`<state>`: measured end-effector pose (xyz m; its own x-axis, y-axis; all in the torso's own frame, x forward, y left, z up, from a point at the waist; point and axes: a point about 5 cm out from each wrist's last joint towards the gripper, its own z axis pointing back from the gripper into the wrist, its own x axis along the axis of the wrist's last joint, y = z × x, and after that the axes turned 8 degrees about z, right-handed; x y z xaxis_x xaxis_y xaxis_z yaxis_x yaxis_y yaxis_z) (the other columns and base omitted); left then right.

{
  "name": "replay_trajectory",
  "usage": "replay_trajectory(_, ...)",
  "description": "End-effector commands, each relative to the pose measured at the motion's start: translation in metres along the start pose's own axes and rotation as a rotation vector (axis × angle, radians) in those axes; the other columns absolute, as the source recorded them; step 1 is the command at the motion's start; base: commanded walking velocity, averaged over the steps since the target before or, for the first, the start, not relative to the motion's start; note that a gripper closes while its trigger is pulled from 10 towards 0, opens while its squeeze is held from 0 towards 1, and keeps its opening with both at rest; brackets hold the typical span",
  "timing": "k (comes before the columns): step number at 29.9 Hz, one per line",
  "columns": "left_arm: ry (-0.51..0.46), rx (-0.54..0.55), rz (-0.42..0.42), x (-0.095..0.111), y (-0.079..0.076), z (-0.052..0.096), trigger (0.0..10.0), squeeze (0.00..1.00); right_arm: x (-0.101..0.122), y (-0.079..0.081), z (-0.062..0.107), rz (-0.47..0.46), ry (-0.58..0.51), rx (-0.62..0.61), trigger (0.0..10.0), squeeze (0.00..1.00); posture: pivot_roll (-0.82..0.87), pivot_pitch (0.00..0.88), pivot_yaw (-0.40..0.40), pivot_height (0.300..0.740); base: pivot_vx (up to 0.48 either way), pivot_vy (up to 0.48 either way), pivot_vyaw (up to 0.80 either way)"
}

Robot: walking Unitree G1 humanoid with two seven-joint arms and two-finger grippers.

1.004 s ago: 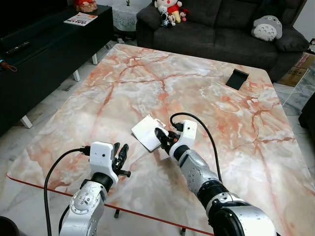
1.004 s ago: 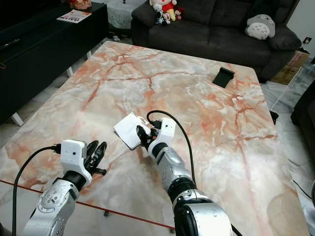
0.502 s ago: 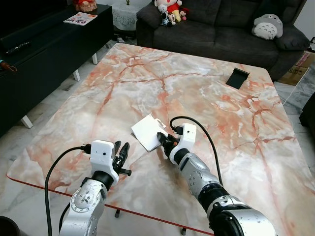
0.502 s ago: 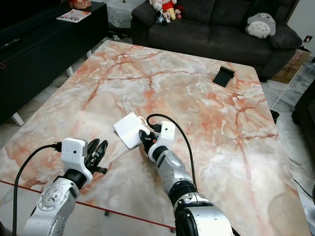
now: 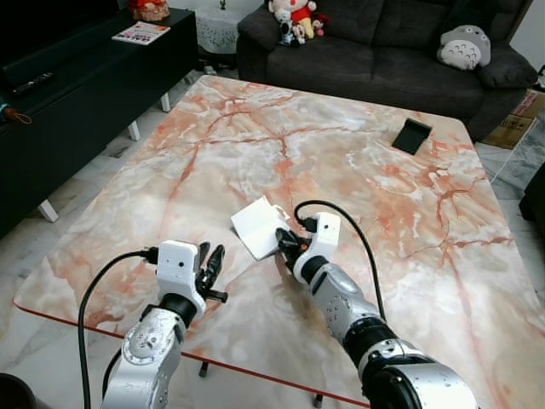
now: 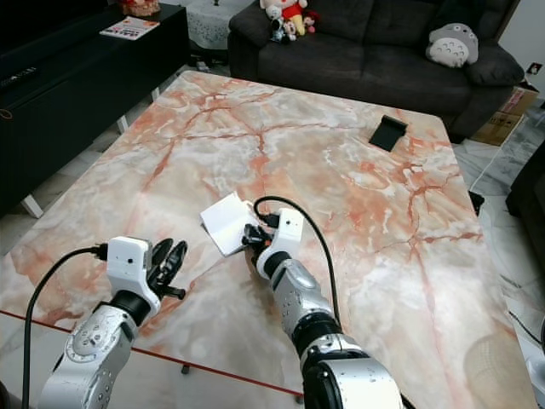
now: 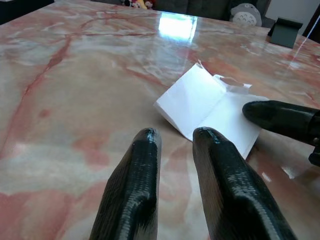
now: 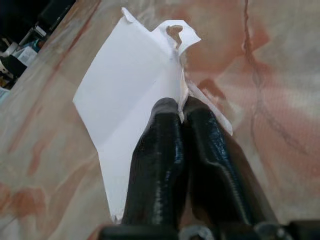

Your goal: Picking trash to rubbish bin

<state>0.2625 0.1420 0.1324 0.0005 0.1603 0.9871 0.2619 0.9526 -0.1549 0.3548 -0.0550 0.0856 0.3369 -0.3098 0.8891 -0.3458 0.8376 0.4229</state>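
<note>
Since a second ago the right gripper (image 5: pixel 284 242) has moved slightly down and to the right, its fingers (image 8: pixel 165 145) pinched shut on the sheet's torn near edge. The paper lies folded on the marble table (image 5: pixel 358 170), just ahead of that gripper. The left gripper (image 5: pixel 209 260) hovers nearby, fingers narrowly apart, holding nothing

Torn white paper (image 5: pixel 258 226), pinched, on table.
</note>
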Motion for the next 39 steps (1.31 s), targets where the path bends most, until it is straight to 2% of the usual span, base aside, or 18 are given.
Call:
replay_trajectory(1,-0.016,0.037,-0.004,-0.002,0.005,-0.006,10.0,0.00,-0.001,0.034,-0.009,-0.095,-0.067,0.056,0.0,0.00,0.10,0.095,-0.085,0.740,0.000,0.000,0.00)
replay_trajectory(5,-0.029,0.057,0.001,-0.002,0.007,-0.009,10.0,0.00,0.011,0.034,-0.011,-0.104,-0.110,0.055,0.0,0.00,0.09,0.087,-0.084,0.740,0.000,0.000,0.00)
replay_trajectory(6,-0.035,0.060,0.003,-0.001,0.007,-0.011,10.0,0.00,0.018,0.033,-0.012,-0.099,-0.132,0.049,4.4,0.00,0.09,0.078,-0.083,0.740,0.000,0.000,0.00)
replay_trajectory(7,-0.040,0.061,0.006,-0.001,0.006,-0.012,10.0,0.00,0.024,0.032,-0.012,-0.099,-0.153,0.047,10.0,0.00,0.09,0.068,-0.081,0.740,0.000,0.000,0.00)
replay_trajectory(11,-0.060,0.074,0.008,-0.001,0.006,-0.016,10.0,0.00,0.041,0.027,-0.012,-0.094,-0.230,0.023,10.0,0.00,0.08,0.046,-0.077,0.740,0.000,0.000,0.00)
replay_trajectory(14,-0.079,0.104,0.007,-0.001,0.009,-0.018,10.0,0.00,0.050,0.022,-0.010,-0.052,-0.281,-0.023,10.0,0.00,0.08,0.036,-0.075,0.740,0.000,0.000,0.00)
replay_trajectory(17,-0.098,0.156,-0.012,-0.001,0.015,-0.020,10.0,0.00,0.058,0.019,-0.006,0.075,-0.342,-0.044,10.0,0.00,0.07,0.017,-0.072,0.740,0.000,0.000,0.00)
replay_trajectory(19,-0.119,0.191,-0.048,0.000,0.022,-0.022,10.0,0.00,0.062,0.015,0.001,0.195,-0.404,-0.067,10.0,0.00,0.06,0.000,-0.072,0.740,0.000,0.000,0.00)
replay_trajectory(20,-0.138,0.200,-0.082,0.003,0.025,-0.022,10.0,0.00,0.062,0.011,0.006,0.294,-0.423,-0.089,10.0,0.00,0.06,0.000,-0.073,0.740,0.000,0.000,0.00)
replay_trajectory(22,-0.150,0.208,-0.107,0.004,0.027,-0.023,10.0,0.00,0.062,0.007,0.008,0.329,-0.430,-0.105,10.0,0.00,0.05,0.000,-0.073,0.740,0.000,0.000,0.00)
replay_trajectory(23,-0.156,0.221,-0.120,0.004,0.030,-0.024,10.0,0.00,0.061,0.000,0.012,0.345,-0.434,-0.138,10.0,0.00,0.05,0.000,-0.072,0.740,0.000,0.000,0.00)
replay_trajectory(26,-0.158,0.228,-0.131,0.004,0.032,-0.024,10.0,0.00,0.061,-0.004,0.015,0.371,-0.439,-0.158,10.0,0.00,0.05,0.000,-0.072,0.740,0.000,0.000,0.00)
replay_trajectory(29,-0.157,0.235,-0.157,0.002,0.035,-0.025,10.0,0.00,0.056,-0.016,0.022,0.408,-0.430,-0.201,10.0,0.00,0.04,0.000,-0.070,0.740,0.000,0.000,0.00)
replay_trajectory(30,-0.160,0.231,-0.174,0.002,0.036,-0.026,10.0,0.00,0.053,-0.022,0.026,0.444,-0.421,-0.219,10.0,0.00,0.04,0.000,-0.070,0.740,0.000,0.000,0.00)
replay_trajectory(34,-0.162,0.227,-0.202,0.000,0.036,-0.028,10.0,0.00,0.040,-0.037,0.034,0.455,-0.378,-0.269,10.0,0.00,0.04,0.000,-0.068,0.740,0.000,0.000,0.00)
replay_trajectory(39,-0.168,0.226,-0.204,0.000,0.036,-0.031,10.0,0.00,0.035,-0.039,0.037,0.454,-0.367,-0.284,10.0,0.00,0.03,0.000,-0.066,0.740,0.000,0.000,0.00)
